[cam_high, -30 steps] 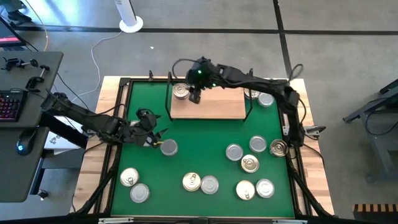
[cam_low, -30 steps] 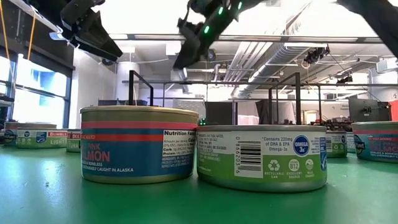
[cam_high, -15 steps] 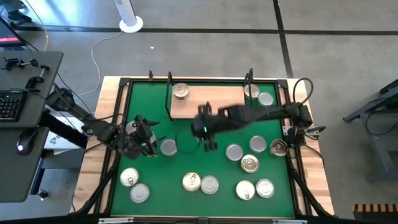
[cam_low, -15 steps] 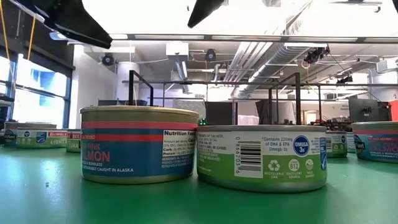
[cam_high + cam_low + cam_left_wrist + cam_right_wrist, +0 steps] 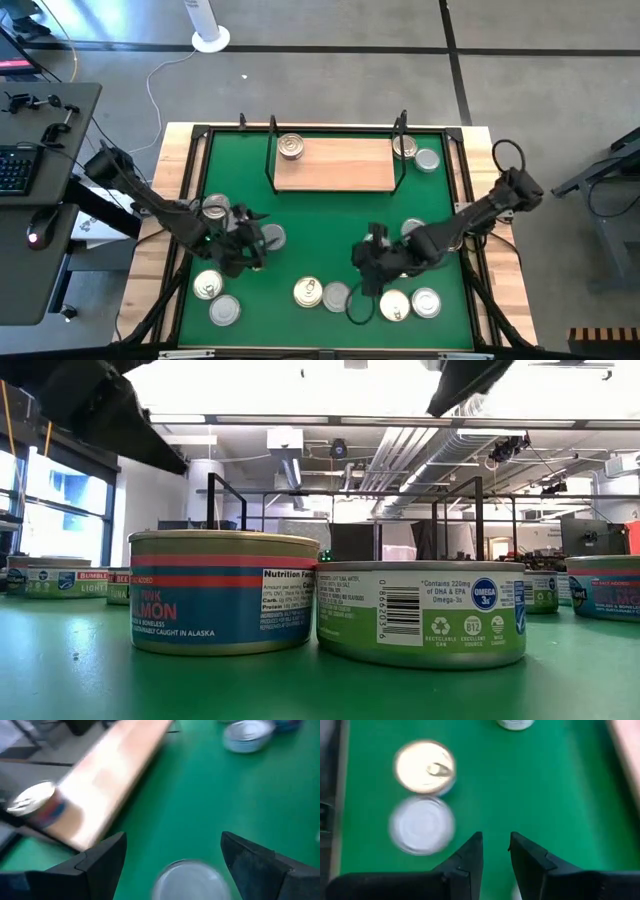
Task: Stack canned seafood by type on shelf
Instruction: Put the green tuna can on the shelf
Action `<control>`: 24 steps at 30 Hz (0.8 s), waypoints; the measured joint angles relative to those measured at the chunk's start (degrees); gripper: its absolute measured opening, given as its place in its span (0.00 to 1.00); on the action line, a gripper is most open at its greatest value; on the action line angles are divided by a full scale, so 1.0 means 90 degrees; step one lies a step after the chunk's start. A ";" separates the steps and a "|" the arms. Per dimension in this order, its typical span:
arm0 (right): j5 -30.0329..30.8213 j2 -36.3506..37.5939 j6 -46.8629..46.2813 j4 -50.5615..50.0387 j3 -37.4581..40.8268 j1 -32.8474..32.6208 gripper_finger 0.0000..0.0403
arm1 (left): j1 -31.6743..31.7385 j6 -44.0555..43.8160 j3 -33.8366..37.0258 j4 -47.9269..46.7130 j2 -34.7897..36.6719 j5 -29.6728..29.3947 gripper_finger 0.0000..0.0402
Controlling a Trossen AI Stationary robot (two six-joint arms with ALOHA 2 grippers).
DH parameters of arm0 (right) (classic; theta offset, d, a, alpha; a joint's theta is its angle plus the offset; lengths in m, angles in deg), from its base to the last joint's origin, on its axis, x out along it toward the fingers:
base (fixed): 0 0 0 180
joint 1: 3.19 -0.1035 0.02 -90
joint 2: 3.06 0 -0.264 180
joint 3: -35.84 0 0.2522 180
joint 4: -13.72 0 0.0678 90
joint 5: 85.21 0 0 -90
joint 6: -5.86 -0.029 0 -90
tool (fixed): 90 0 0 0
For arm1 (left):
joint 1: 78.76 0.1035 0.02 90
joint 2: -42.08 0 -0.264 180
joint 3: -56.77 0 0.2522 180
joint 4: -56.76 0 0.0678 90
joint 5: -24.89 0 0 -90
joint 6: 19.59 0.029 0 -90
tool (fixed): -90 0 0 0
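The left gripper point(image 5: 250, 240), jaws wide and empty, hovers over a silver-lidded can point(image 5: 271, 237) toward the mat's point(image 5: 320, 215) left edge; it should centre on the tin, drop low enough to catch the wall, then close squarely. The right gripper point(image 5: 366, 262), fingers nearly together and holding nothing, hangs above the cans near the mat's front edge. The shelf point(image 5: 335, 165), at the mat's rear edge, carries only one gold-lidded can point(image 5: 291, 147) at its left end.

The tins point(image 5: 336, 296) had shiny metal lids and glossy printed paper labels, the shelf point(image 5: 335, 165) was pale matt wood with thin black metal uprights, and the green mat point(image 5: 320, 225) looked smooth.
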 joint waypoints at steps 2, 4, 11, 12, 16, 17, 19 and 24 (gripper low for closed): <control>-0.0435 -0.0008 -0.0070 0.0480 0.0238 -0.0144 0.22 | 0.0085 0.0486 0.0000 0.0724 -0.0217 0.0444 0.77; -0.0840 -0.0010 0.0030 0.1211 0.0561 -0.0237 0.22 | 0.0168 0.1025 0.0000 0.1482 -0.0423 0.0974 0.77; -0.1048 -0.0013 -0.0522 0.4079 0.1882 -0.0428 0.26 | 0.0315 0.2251 0.0000 0.3327 -0.1094 0.2537 0.77; -0.1055 -0.0013 -0.0658 0.4089 0.1946 -0.0465 0.29 | 0.0318 0.2319 0.0000 0.3469 -0.1180 0.2696 0.77; -0.0940 -0.0017 -0.0975 0.4163 0.2146 -0.0683 0.46 | 0.0411 0.2392 0.0000 0.3965 -0.1545 0.3277 0.77; -0.0769 -0.0023 -0.0941 0.4229 0.2200 -0.0754 0.52 | 0.0447 0.2399 0.0000 0.4075 -0.1634 0.3380 0.77; -0.0360 -0.0136 -0.0667 0.4379 0.2243 -0.0893 0.61 | 0.0534 0.2455 0.0000 0.4333 -0.1822 0.3536 0.77; 0.0057 -0.0897 0.0052 0.5055 0.2264 -0.1107 0.76 | 0.0837 0.2504 0.0000 0.4777 -0.2199 0.3780 0.77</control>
